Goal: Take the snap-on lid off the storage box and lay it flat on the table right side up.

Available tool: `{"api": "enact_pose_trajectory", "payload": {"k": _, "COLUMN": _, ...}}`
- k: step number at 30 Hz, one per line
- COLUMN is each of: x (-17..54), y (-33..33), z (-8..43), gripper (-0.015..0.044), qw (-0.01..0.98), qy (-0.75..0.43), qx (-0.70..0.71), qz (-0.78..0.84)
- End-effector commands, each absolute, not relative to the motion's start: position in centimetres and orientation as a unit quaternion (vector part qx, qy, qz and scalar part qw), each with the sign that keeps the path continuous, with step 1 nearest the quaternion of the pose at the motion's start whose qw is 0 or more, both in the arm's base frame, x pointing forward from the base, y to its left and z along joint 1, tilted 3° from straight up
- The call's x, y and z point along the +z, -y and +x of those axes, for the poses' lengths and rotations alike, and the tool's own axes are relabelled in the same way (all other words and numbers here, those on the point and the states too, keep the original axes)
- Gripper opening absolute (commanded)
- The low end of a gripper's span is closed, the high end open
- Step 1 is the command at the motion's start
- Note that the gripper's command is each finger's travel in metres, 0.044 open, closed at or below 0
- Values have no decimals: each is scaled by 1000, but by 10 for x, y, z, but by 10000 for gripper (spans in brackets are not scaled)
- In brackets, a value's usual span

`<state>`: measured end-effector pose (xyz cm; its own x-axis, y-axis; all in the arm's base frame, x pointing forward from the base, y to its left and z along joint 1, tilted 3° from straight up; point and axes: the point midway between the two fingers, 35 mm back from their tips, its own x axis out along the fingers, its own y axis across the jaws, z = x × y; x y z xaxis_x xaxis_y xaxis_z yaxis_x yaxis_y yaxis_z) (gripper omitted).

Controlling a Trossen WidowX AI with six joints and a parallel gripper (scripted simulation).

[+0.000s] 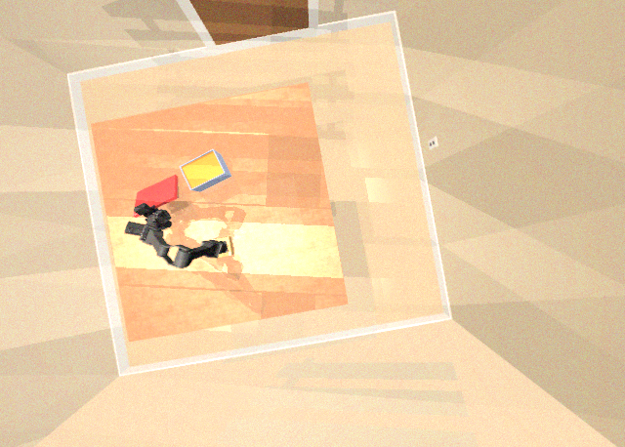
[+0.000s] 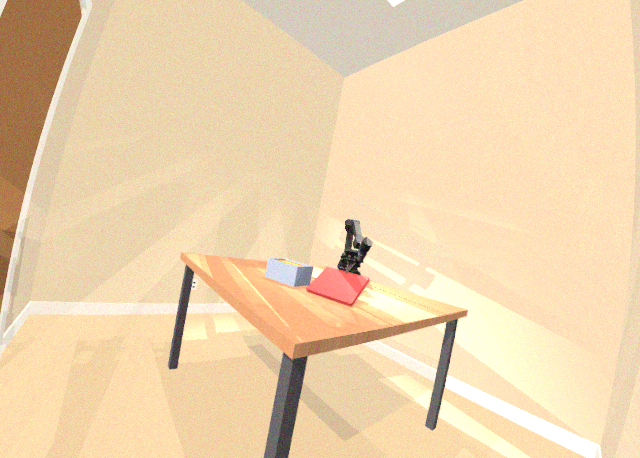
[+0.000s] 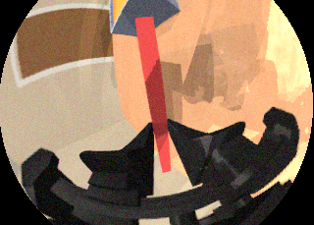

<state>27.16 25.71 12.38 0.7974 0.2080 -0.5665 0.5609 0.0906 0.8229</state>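
Observation:
The red lid [image 1: 157, 192] [image 2: 338, 284] [image 3: 149, 63] is off the box and held tilted beside it. In the wrist view it shows nearly edge-on, as a narrow strip running up from between the fingers. My gripper [image 1: 152, 209] [image 2: 351, 270] [image 3: 159, 123] is shut on one edge of the lid. The lid seems to be above the table, but its exact height is hard to tell. The blue-grey storage box [image 1: 224, 172] [image 2: 285, 272] [image 3: 156, 11] stands upright and open, with yellow showing inside. The fingertips are small in the top and exterior views and partly hidden by the lid in the exterior view.
The wooden table [image 1: 292, 175] [image 2: 268, 308] carries the box and the arm. The arm's base [image 1: 217, 248] stands to the right of the gripper in the top view. The table's left edge runs close beside the lid and gripper in that view.

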Motion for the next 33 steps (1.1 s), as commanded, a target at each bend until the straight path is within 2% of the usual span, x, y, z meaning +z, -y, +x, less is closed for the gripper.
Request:
{"api": "enact_pose_trajectory", "payload": {"k": 1, "x": 109, "y": -254, "z": 269, "gripper": 0, "qw": 685, "qy": -298, "qx": -140, "qz": 650}}
{"api": "enact_pose_trajectory", "payload": {"k": 33, "x": 83, "y": -255, "z": 271, "gripper": 0, "qw": 685, "qy": -298, "qx": -140, "qz": 650}}
